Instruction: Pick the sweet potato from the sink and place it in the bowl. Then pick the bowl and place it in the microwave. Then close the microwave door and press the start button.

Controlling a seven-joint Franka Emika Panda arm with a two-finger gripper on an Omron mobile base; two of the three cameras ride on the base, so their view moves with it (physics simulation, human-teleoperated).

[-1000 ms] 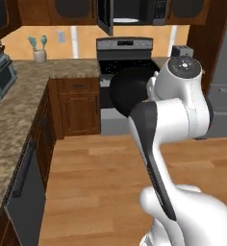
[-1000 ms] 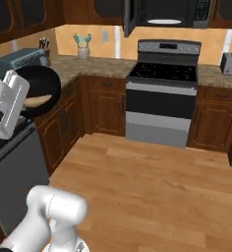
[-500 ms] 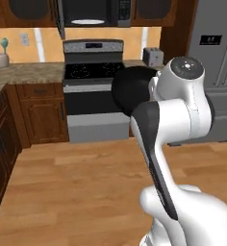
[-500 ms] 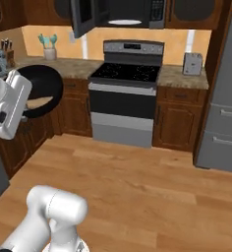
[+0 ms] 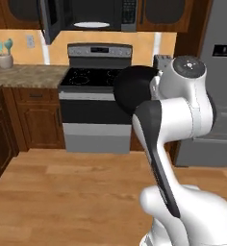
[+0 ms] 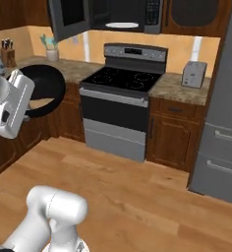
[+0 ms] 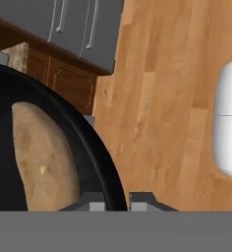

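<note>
Hand view: the gripper (image 7: 115,201) is closed narrowly on the rim of the bowl (image 7: 96,152), one fingertip inside the rim and one outside. The sweet potato (image 7: 42,160) lies inside the bowl, pale brown and long. Past the rim run the wood floor (image 7: 172,88), a brown cabinet (image 7: 69,81) and grey doors with handles.

In the left base view the bowl (image 5: 134,89) is held in the air in front of the arm (image 5: 175,115), with the stove (image 5: 94,108) behind it. The microwave (image 5: 94,17) hangs above the stove, its door (image 5: 48,21) swung open to the left and the white turntable (image 5: 91,24) in sight inside. A cup of utensils (image 5: 4,55) stands on the counter (image 5: 24,74) at left, and the fridge (image 5: 216,91) stands at right.

In the right base view the bowl (image 6: 44,88) is at the left, off the counter, level with the stove top (image 6: 125,78). The microwave (image 6: 123,15) is above, its door (image 6: 69,17) open. A toaster (image 6: 193,74) sits on the counter right of the stove, just beside the fridge (image 6: 223,108).
</note>
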